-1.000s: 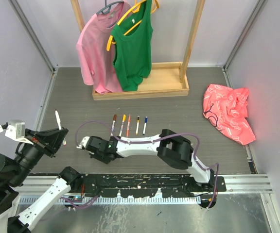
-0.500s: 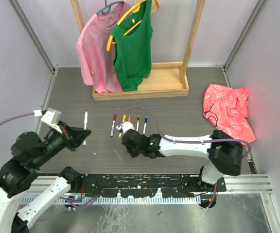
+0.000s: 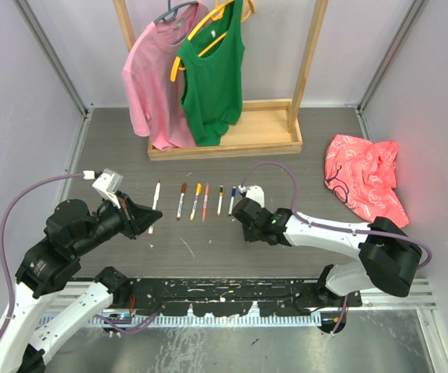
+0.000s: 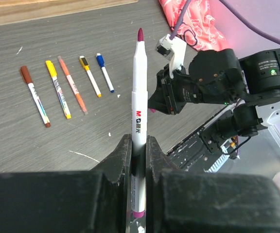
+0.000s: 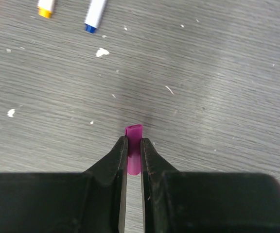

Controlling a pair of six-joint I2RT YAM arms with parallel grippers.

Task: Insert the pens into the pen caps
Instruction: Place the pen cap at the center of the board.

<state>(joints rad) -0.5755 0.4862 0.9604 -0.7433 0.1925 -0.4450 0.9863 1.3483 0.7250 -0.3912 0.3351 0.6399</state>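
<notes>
White-barrelled and bare at its magenta felt tip, one white-barrelled marker pen (image 4: 139,87) is clamped in the left gripper (image 4: 139,145). The black fingers are pressed tight on its lower barrel, and the tip points away from the wrist. Red letters on the barrel read "M&G"; the smaller print after them and lower down is too fine to read. The pen's rear end is magenta too.

Opposite it, the right gripper (image 5: 133,143) pinches one short magenta plastic cap (image 5: 133,132). The cap's end pokes out just past the fingertips, above the grey wood-grain table (image 3: 302,194).

From above, the held pen hangs just left of a row of five slim pens lying side by side on the table, and the right gripper sits just right of it. Left to right they are brown (image 4: 36,99), yellow (image 4: 59,91), orange (image 4: 72,85), yellow-and-black (image 4: 90,76) and blue (image 4: 106,73), one of each. All have their coloured caps at the far ends. Any print on them is unreadable.

At the far edge stands one wooden garment rack (image 3: 224,144) carrying two garments on hangers, a pink T-shirt (image 3: 155,85) and a green tank top (image 3: 212,85). One crumpled coral cloth (image 3: 364,183) with a pale pattern lies well apart on the far right.
</notes>
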